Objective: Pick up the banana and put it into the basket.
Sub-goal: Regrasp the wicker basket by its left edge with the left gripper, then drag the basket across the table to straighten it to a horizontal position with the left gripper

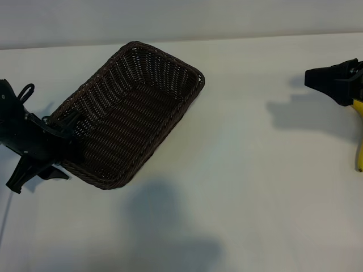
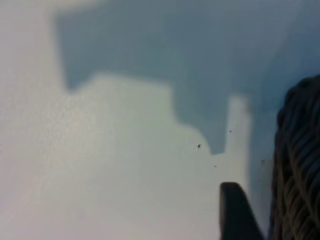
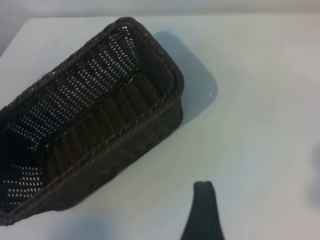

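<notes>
The dark brown woven basket (image 1: pixel 133 122) lies slantwise on the white table, left of centre, with nothing inside; it also shows in the right wrist view as basket (image 3: pixel 95 125). Only a yellow strip of the banana (image 1: pixel 358 144) shows, at the right edge just below the right arm. My left gripper (image 1: pixel 37 180) is low at the basket's near-left corner, jaws apart and empty. One of its fingers (image 2: pixel 235 212) stands over bare table beside the basket wall (image 2: pixel 300 165). My right gripper (image 1: pixel 311 78) hovers open at the far right, pointing toward the basket, with one finger (image 3: pixel 202 210) in view.
The white table (image 1: pixel 255 187) stretches between the basket and the right arm. A soft shadow (image 1: pixel 164 226) falls on it near the front. A pale wall (image 1: pixel 181 20) runs behind the table's back edge.
</notes>
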You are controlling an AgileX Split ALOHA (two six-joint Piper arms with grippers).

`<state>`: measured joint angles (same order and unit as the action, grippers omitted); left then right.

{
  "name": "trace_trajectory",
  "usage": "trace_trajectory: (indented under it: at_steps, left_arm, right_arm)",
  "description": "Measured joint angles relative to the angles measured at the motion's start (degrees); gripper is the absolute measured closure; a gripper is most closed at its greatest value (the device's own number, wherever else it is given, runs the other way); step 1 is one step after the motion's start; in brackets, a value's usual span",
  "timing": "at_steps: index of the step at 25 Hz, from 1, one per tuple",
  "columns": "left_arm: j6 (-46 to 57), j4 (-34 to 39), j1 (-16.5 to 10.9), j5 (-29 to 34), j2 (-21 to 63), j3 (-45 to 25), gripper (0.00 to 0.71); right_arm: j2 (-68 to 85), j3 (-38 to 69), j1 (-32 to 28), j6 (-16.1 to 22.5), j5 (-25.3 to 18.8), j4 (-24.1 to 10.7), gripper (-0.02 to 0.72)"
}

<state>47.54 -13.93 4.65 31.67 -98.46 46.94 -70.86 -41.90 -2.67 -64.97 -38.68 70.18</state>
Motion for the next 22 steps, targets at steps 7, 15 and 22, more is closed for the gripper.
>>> trace_trajectory:
  at_steps: [7, 15, 22]
  left_arm:
    - [-0.43, -3.21, 0.0, -0.33, 0.05, 0.0, 0.532]
    - [-1.3, -3.65, 0.0, -0.38, 0.05, 0.0, 0.532]
    - [-3.11, -3.64, 0.0, 0.82, 2.06, 0.33, 0.535]
  right_arm:
    - [0.0, 0.0, 0.0, 0.04, 0.05, -0.02, 0.132]
    - [0.0, 0.0, 0.0, 0.04, 0.05, -0.02, 0.132]
    - [0.0, 0.0, 0.0, 0.06, 0.05, -0.06, 0.132]
